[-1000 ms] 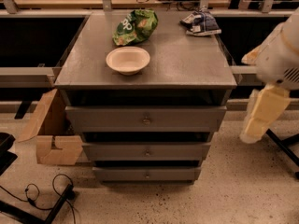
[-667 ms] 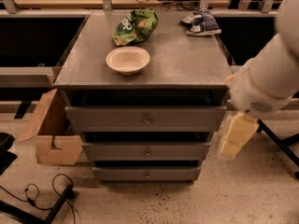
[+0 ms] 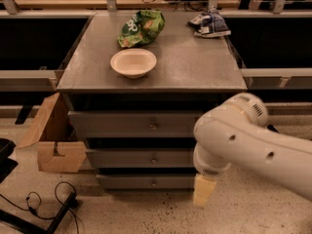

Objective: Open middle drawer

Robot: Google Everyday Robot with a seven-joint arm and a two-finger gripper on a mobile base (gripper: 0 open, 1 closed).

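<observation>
Hand (image 3: 204, 193) hangs low off the white arm (image 3: 253, 147) by the cabinet's right side; whether it is apart or together, I cannot tell. The middle drawer (image 3: 124, 158) sits pushed in at the hand's 10 o'clock, its knob (image 3: 154, 158) untouched. On the counter (image 3: 195, 67), a green chip bag (image 3: 141, 27) lies at 12 o'clock from the white bowl (image 3: 133, 62)

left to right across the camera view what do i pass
cardboard box → white bowl → gripper, which hangs low by the cabinet's right front, lower than the middle drawer. The green bag overlaps the bowl and the blue bag overlaps the gripper, so both are left out.
</observation>
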